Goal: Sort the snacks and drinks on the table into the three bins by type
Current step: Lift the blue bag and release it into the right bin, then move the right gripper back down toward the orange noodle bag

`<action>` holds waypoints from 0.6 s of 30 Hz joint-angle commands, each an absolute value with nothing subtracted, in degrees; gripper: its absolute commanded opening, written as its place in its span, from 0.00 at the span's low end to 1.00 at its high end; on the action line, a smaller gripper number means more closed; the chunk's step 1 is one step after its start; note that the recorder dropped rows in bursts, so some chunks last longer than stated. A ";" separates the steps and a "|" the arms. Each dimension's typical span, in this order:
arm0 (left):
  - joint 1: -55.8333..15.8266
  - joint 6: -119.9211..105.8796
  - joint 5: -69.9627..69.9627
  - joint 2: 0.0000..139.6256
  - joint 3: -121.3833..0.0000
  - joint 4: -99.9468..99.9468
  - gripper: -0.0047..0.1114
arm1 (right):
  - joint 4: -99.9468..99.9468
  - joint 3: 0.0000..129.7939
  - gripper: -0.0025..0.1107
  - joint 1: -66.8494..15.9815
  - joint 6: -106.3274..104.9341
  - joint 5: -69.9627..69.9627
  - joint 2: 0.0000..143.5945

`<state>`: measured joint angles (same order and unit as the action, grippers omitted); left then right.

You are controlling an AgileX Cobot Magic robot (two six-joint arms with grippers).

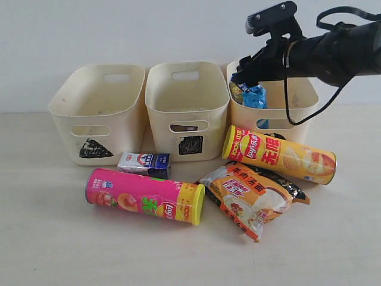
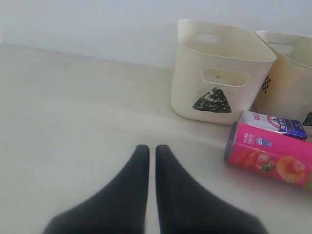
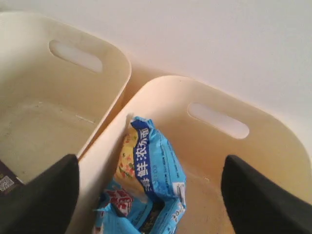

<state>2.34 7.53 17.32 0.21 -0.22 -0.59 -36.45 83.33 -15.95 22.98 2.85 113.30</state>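
Note:
My right gripper (image 1: 245, 76) (image 3: 148, 165) hangs open over the right bin (image 1: 297, 95) (image 3: 273, 146). Under the spread fingers a blue bag (image 1: 255, 95) (image 3: 146, 180) lies loose in that bin, leaning on its wall. On the table lie a pink chip tube (image 1: 143, 195) (image 2: 273, 158), a yellow-orange tube (image 1: 280, 154), an orange-white bag (image 1: 253, 199) and a white-and-blue carton (image 1: 144, 163) (image 2: 273, 124). My left gripper (image 2: 148, 148) is shut and empty, well above bare table (image 2: 73, 122), away from the triangle bin (image 1: 98, 107) (image 2: 219, 73).
The middle bin (image 1: 187, 95) (image 3: 53, 112) carries a black square mark. A small dark box corner (image 3: 6, 179) shows on its floor. The yellow-orange tube lies right against the front of the right bin. A pale wall (image 1: 149, 30) rises behind the bins.

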 commanded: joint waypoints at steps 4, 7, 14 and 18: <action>2.27 7.50 17.00 0.00 0.00 -1.04 0.08 | -33.66 83.55 0.02 -15.41 24.18 -13.02 103.22; 2.27 7.50 17.00 0.00 0.00 -1.04 0.08 | -33.35 83.55 0.02 -15.41 23.85 -22.87 100.55; 2.27 7.50 17.00 0.00 0.00 -1.04 0.08 | -11.94 82.51 0.02 -15.41 7.93 -35.32 95.72; 2.27 7.50 17.00 0.00 0.00 -1.04 0.08 | 0.75 78.64 0.02 -15.41 -0.48 -36.02 92.64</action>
